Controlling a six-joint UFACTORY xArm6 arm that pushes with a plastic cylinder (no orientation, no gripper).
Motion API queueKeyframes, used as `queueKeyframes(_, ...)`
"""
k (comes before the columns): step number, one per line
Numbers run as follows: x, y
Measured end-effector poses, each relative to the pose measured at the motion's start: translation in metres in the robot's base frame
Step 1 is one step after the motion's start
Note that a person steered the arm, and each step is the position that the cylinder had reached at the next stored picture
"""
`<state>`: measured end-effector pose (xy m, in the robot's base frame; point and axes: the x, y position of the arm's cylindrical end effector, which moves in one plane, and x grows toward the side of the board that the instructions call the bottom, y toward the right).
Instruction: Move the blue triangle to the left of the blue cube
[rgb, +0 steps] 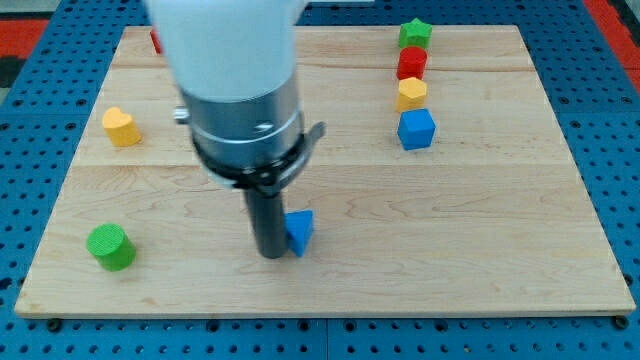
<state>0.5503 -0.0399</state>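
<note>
The blue triangle (300, 231) lies on the wooden board (480, 260), well below and toward the view's left of the blue cube (417, 129). My tip (272, 253) stands just beside the triangle on its view-left edge, apparently touching it; there are no jaws to open or close, only the bare rod.

From this side, a push should send the triangle toward the view's right. To do the step well, I judge the push should also carry it up the view, so the tip wants to sit lower on the triangle's edge, and the shove should end before the triangle meets the cube.

Above the blue cube sits a column: a yellow block (411, 94), a red block (412, 63), a green star (415, 33). Far left of the cube rest a yellow heart (121, 127) and a green cylinder (110, 247), none blocking the path.
</note>
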Motion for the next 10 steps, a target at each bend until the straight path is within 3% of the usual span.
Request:
queueKeyframes(3,-0.026,0.068)
queueKeyframes(10,-0.083,0.07)
